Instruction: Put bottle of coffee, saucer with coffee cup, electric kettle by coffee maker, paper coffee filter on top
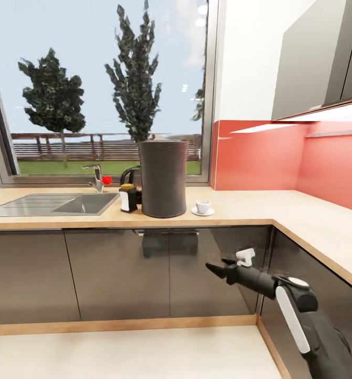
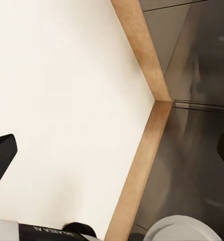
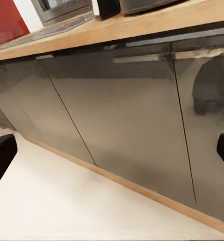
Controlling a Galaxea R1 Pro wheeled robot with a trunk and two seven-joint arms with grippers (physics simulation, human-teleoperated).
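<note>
- i see the coffee maker on the desk by the window, bottle of coffee touching-close on one side, coffee cup on its saucer on the other; the electric kettle peeks from behind.
- i judge the station nearly grouped; i can't make out a filter.
- right tool hangs low before the cabinet fronts, spread, empty.
- left tool points at the floor, tips wide apart.

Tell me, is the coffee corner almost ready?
Nearly, it looks like. On the countertop the coffee maker stands with the bottle to its left, the kettle partly hidden behind it, and the cup on its saucer to its right. Something pale shows at the maker's top rim; I cannot tell whether it's the filter. The right gripper hangs low by the cabinets, holding nothing.
</note>
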